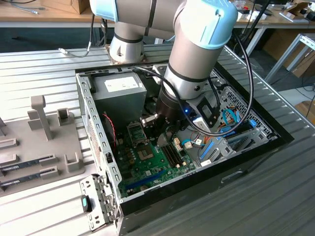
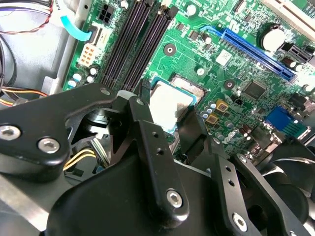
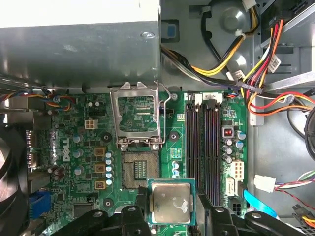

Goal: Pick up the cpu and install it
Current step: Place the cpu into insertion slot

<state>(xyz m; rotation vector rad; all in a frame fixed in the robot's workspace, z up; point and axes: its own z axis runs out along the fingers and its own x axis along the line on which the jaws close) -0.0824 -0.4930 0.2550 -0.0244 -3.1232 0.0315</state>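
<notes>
- The slatted metal counter carries the whole show, with a grey parts tray on the exterior view's left, well apart from the action.
- The arm comes in from the far side and bends steeply down into the computer case. The case lies flat with its panel off, so the board faces up and can be reached from above.
- The power supply fills the far end of the case, with coloured cables trailing off beside it.
- The green motherboard lies flat on the case floor.
- The long dark memory slots run just beside the socket area.
- The socket frame is hinged open and folded back toward the power supply. That leaves the socket bare, its contact field exposed and nothing over it.
- The end effector hangs low over the board, clenched on the chip. Its black fingers pinch two opposite edges, which I judge keeps the top plate and underside untouched.
- And there's the cpu, silver top with a thin green rim, held level between those fingers. It sits just beside the socket on the side away from the power supply, overlapping one corner of it and not seated. In the second wrist view it looks lifted clear of the board, square to the opening, so I'd call this the lining-up stage.
</notes>
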